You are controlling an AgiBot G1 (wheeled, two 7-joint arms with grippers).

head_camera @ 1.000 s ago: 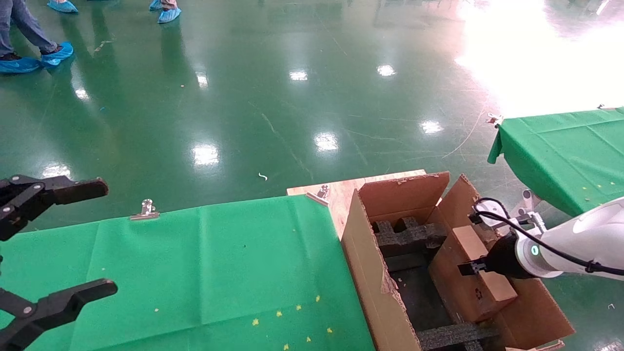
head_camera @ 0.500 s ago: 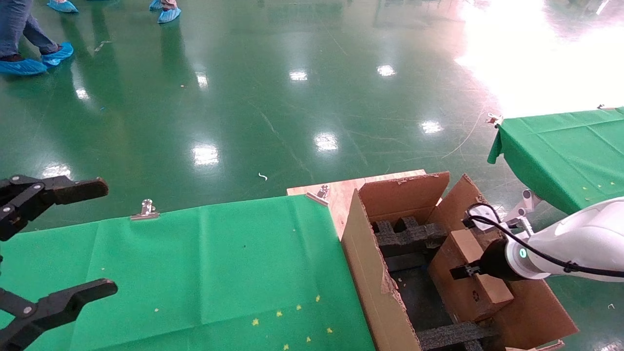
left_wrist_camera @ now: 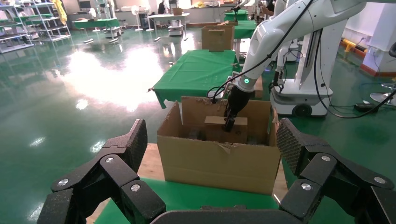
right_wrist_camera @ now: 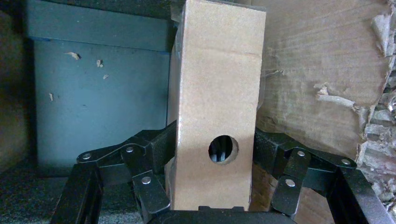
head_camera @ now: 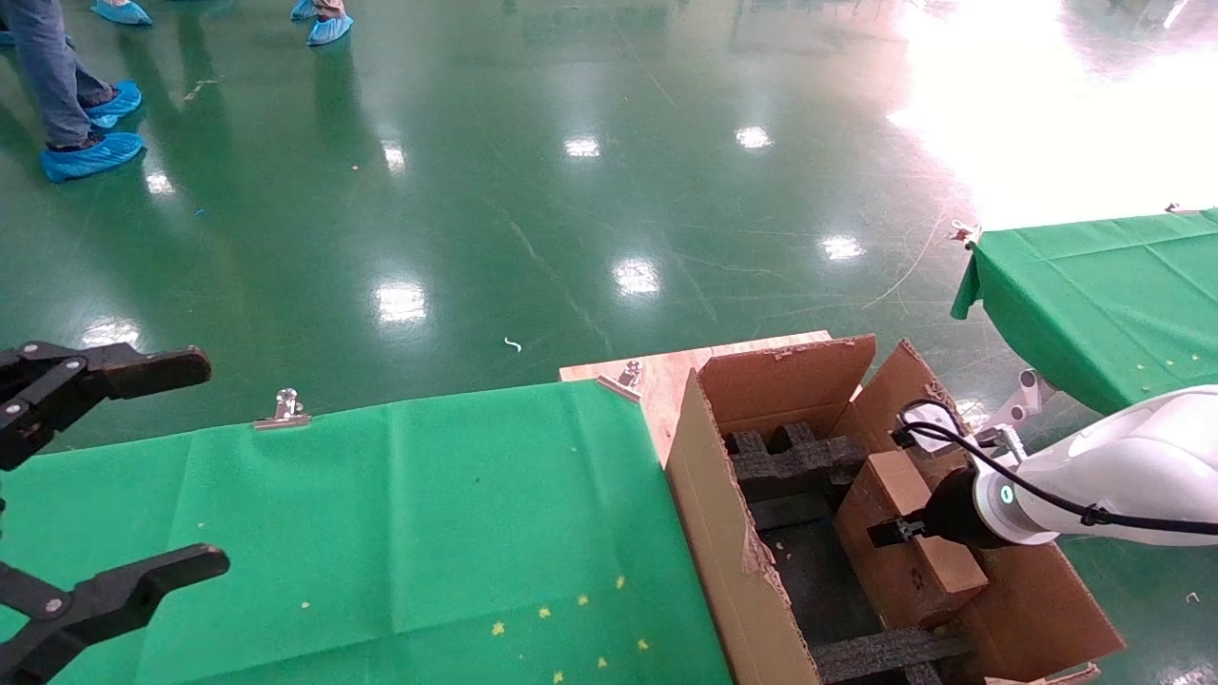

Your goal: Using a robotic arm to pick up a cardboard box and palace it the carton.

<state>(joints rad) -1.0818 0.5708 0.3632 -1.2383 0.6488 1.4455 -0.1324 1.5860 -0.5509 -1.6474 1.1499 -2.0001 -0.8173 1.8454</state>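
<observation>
Right gripper [head_camera: 899, 529] clamps the cardboard box [head_camera: 904, 542], now lower and further into the carton [head_camera: 723, 533] than a second ago: placement nearly done. Right wrist view: fingers [right_wrist_camera: 154, 147] pinch both box faces. Left gripper [head_camera: 105, 476] idles spread, well apart from the carton.

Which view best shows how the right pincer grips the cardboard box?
The right wrist view: the right pincer clamps both sides of the cardboard box. The head view shows the box tilted inside the carton, pincer mostly hidden; the left wrist view shows it far off.
</observation>
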